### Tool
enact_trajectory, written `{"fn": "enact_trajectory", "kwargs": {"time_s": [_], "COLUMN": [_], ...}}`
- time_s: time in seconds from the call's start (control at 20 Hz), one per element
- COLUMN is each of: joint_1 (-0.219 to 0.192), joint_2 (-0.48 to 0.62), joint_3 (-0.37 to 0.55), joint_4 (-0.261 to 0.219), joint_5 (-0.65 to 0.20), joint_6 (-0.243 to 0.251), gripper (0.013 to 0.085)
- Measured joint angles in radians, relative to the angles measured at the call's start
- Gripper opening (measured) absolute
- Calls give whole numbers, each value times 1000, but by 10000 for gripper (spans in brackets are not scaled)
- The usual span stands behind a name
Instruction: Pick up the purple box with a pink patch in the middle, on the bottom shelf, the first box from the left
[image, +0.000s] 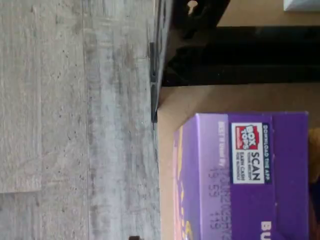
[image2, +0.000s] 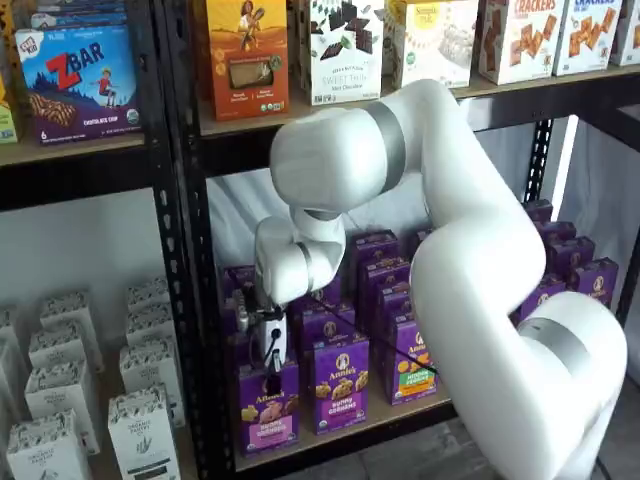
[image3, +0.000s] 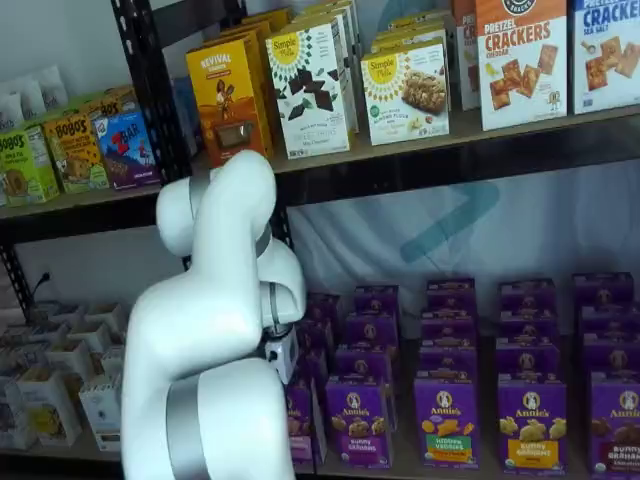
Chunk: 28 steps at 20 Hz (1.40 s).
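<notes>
I look at the bottom shelf (image2: 400, 415) and I see the purple box (image2: 268, 408) standing up straight at the front, at the left end of its row, next to the black post. It has a round white logo, a snack picture and a pink band low on its front. My gripper (image2: 270, 383) hangs right above that box in a shelf view, with its white body pointing down and its black fingers (image2: 272, 357) reaching to the top edge of the box. The fingers look very close to the top of the box (I cannot tell if they touch it). I cannot see a clear gap between them from this side, but the gripper is spread as wide as it goes, and it has no hold on anything. In the other shelf view my big white arm (image3: 215, 330) covers most of the box, so only a thin purple strip of it (image3: 300, 418) shows beside the arm. The wrist view looks down on the top of the box (image: 250, 175), which has a small Box Tops sticker (image: 247, 152) on it. The tan shelf board shows around that top, and the gray floor (image: 75, 120) lies past the edge of the shelf.
</notes>
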Motion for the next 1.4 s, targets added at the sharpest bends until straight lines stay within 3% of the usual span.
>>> {"fn": "enact_trajectory", "kwargs": {"time_s": [0.4,0.8,1.4], "joint_1": [0,4,10], "joint_2": [1,7,19], "joint_3": [23,38,26], "joint_4": [-40,-54,-56], "joint_5": [-38,-79,-65], "joint_6": [35,50,58], "gripper": [850,850,850]}}
